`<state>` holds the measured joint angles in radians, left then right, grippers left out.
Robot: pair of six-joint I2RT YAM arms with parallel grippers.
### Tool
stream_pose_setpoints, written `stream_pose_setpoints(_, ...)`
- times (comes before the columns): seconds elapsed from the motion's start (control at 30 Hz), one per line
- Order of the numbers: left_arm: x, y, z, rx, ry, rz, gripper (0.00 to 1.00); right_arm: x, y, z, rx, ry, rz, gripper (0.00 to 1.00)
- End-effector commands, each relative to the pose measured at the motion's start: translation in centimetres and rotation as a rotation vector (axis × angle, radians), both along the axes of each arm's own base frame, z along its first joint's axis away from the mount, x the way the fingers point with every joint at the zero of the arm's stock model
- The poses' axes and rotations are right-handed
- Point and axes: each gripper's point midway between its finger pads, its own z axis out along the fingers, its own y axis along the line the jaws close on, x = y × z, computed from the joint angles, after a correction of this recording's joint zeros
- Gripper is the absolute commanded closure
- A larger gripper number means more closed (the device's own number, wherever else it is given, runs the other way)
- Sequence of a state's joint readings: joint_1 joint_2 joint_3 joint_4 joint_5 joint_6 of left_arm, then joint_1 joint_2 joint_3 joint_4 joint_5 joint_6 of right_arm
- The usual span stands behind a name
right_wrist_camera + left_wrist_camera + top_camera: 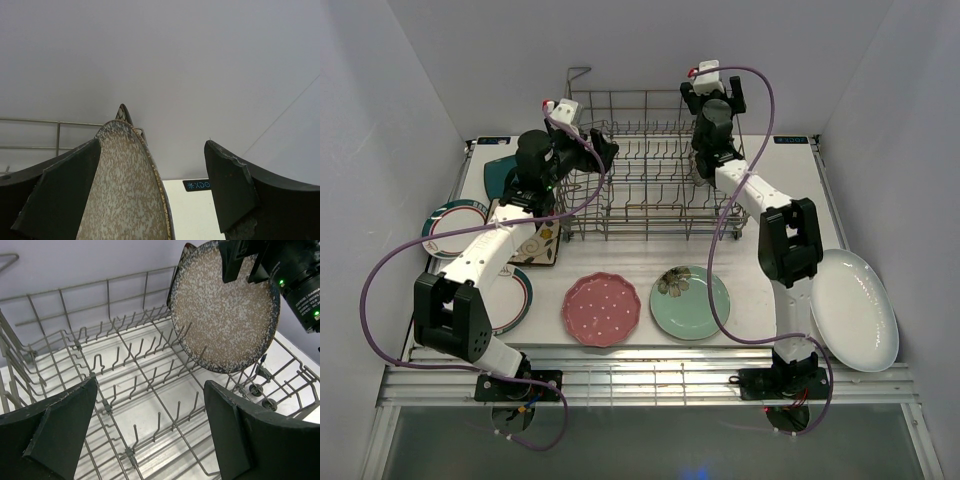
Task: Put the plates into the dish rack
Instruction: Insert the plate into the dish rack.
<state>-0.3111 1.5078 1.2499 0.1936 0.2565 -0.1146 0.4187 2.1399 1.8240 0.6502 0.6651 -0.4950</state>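
Right tool (152, 147) is released, its fingers wide apart, and the speckled plate (225, 310) stands on edge close against one of them at the right end of the dish rack (107, 295). The plate's lower rim sits among the tines, but I cannot tell whether a slot holds it. If that finger is its only prop, lifting away may let it topple. Left tool (150, 385) hangs parted and empty over the rack, near enough to clip it.
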Motion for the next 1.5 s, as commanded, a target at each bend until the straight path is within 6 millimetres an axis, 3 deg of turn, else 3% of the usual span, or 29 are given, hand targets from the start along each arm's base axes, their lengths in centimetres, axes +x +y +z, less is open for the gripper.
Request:
stream_pose_setpoints(0.0,-1.3,0.2,1.2,-0.029,0.012,-0.015,0.02,-0.5,-2.3,0.5,0.032,0.006,-0.045,0.1)
stream_pose_setpoints(0.53,-1.2,2.0,0.6,-0.004,0.069,0.061,0.02,-4.0,-1.9,4.7,0.17,-0.02,-0.016,0.1)
stream_pose_setpoints(0.87,-2.3,4.3,-0.1,0.004,0.084,0.11,0.02,-7.1,-2.0,5.0,0.217,0.038,-0.008,0.1)
stream_pose_setpoints(0.93,-2.7,4.8,-0.1,0.001,0.083,0.11,0.02,-8.0,-2.2,5.8,0.225,0.033,-0.002,0.1)
stream_pose_setpoints(1.3,-3.8,6.5,-2.3,0.054,0.141,0.126,0.02,-13.2,-2.6,5.6,0.339,0.058,0.023,0.1)
stream_pose_setpoints(1.47,-5.2,7.4,-2.4,0.089,0.149,0.136,0.02,-15.8,-2.7,3.4,0.423,0.112,0.055,0.1)
